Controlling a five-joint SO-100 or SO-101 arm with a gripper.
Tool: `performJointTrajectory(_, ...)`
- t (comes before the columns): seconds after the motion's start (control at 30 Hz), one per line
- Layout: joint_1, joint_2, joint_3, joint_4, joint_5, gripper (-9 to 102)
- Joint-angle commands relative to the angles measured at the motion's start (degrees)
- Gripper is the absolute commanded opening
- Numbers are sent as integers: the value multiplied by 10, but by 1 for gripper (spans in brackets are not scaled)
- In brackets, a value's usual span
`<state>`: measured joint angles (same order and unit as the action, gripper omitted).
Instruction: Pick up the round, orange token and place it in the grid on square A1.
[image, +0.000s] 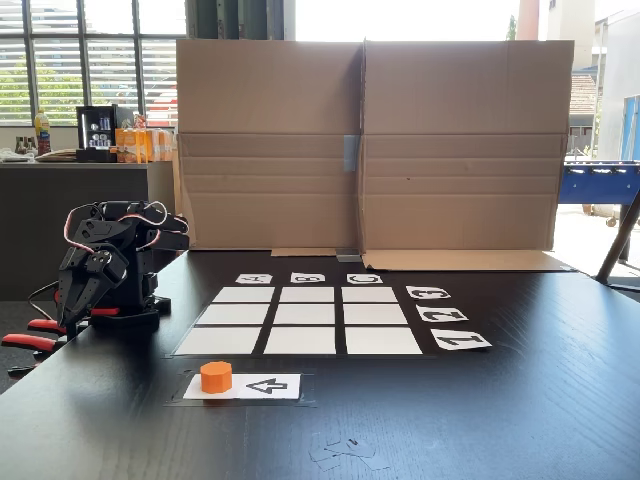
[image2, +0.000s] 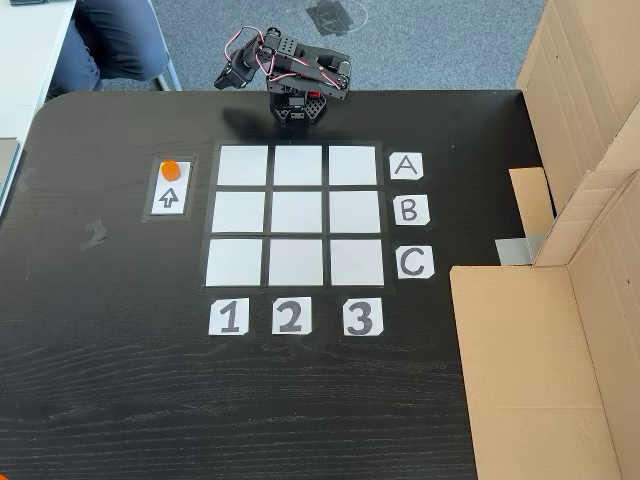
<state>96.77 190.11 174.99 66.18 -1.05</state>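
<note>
The orange token stands upright on the white arrow card, just outside the grid. Square A1 is the blank corner cell closest to the token, and nothing lies on it. My arm is folded over its base at the table edge, about a cell's width beyond the grid's A row. The gripper hangs down beside the base. Its fingers look closed together with nothing between them, well away from the token.
Letter cards and number cards edge the grid. A tall cardboard wall bounds one side of the table. Red clamps grip the edge by the arm's base. Tape scraps lie near the front edge. A seated person's leg shows past the table.
</note>
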Motion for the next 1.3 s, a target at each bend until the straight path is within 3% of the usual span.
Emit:
performJointTrajectory(0.0, -26, 4, 2, -42, -13, 7)
performJointTrajectory(0.7, -33, -26, -21, -51, -14, 10)
performJointTrajectory(1.27, -39, -280, -340, -24, 25, 15)
